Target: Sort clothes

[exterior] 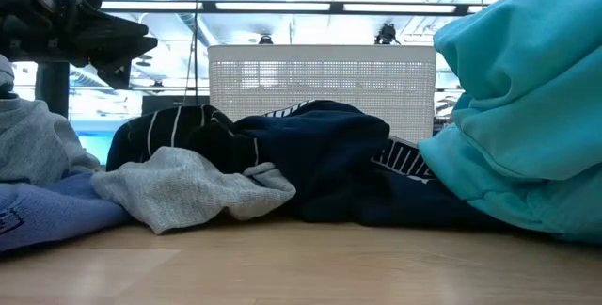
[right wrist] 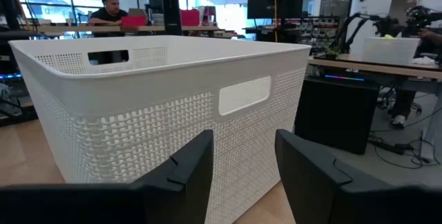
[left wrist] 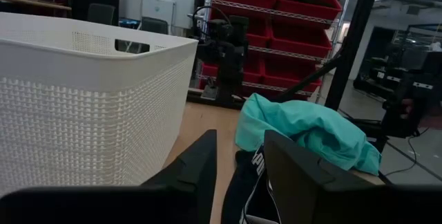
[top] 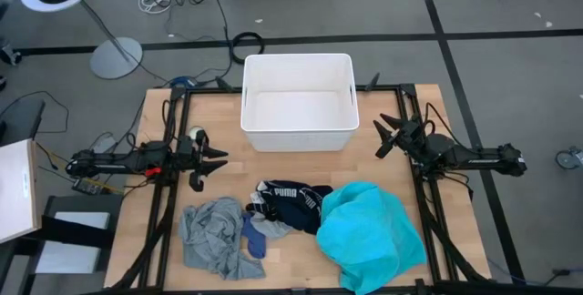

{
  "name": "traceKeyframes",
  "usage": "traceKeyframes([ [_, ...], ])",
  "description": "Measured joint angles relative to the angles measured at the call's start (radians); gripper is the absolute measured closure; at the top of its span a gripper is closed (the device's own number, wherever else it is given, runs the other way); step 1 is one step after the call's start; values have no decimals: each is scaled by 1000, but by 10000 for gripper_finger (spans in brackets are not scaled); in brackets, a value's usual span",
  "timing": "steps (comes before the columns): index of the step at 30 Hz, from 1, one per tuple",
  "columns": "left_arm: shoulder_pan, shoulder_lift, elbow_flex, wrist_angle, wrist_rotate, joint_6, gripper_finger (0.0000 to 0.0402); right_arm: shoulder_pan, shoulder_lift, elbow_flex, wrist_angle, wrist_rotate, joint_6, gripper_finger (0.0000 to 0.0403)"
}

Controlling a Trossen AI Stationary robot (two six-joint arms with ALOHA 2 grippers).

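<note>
The clothes lie in a row along the table's near edge: a grey shirt (top: 212,231) at the left, small blue and grey socks (top: 260,231), a navy-black garment with white lettering (top: 291,204), and a large turquoise garment (top: 369,236) at the right. In the low view the grey sock (exterior: 188,187), the navy garment (exterior: 329,164) and the turquoise garment (exterior: 527,107) rest on the table top. My left gripper (top: 217,160) is open above the table's left side, clear of the clothes. My right gripper (top: 384,138) is open right of the bin, empty.
A white rectangular plastic bin (top: 298,102) stands at the table's far middle, between the two grippers. It fills the right wrist view (right wrist: 138,99) and shows in the left wrist view (left wrist: 83,99). Bare wood lies between the bin and the clothes. A person sits in the room beyond.
</note>
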Motion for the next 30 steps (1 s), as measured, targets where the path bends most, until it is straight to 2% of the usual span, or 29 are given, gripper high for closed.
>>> traceKeyframes([
  [3,0,0,0,0,0,0,275,4,0,0,0,0,101,245],
  [10,0,0,0,0,0,0,275,29,0,0,0,0,556,245],
  [15,0,0,0,0,0,0,275,36,0,0,1,0,693,245],
  [22,0,0,0,0,0,0,275,36,0,0,22,-1,694,245],
  [25,0,0,0,0,0,0,275,35,0,0,35,-38,649,245],
  [30,0,0,0,0,0,0,275,36,0,1,67,-157,299,245],
])
